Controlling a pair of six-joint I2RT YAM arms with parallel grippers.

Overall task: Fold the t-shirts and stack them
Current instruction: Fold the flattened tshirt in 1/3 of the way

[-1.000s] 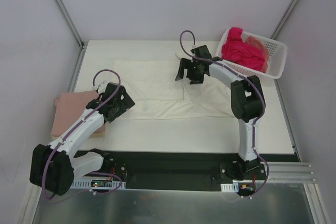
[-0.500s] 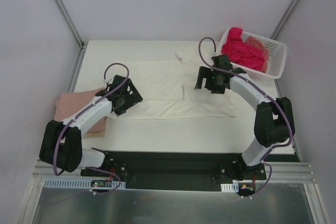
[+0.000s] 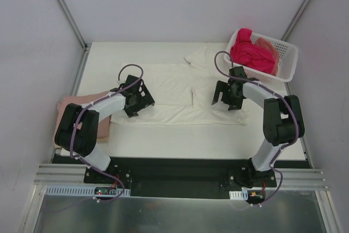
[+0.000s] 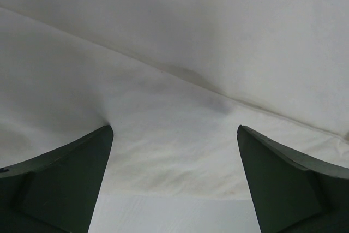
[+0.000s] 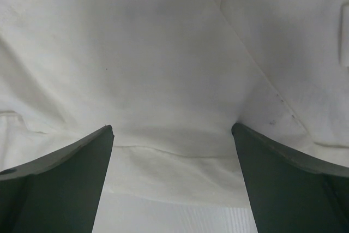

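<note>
Both grippers are gaping wide, holding nothing | left gripper (image 3: 137, 99) is hovering over left end of cream-white t-shirt (image 3: 180, 94) | right gripper (image 3: 224, 96) over right end

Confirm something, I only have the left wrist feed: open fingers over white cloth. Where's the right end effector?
Observer: The right end effector is low over the same cream-white t-shirt, near its right end, jaws open.
Operator: Any shirt folded already?
Observer: Yes. A pink t-shirt lies in a folded rectangle at the far left.
Operator: More to do?
Observer: Yes. A magenta t-shirt and a peach t-shirt sit bunched in the white basket at the far right.
</note>
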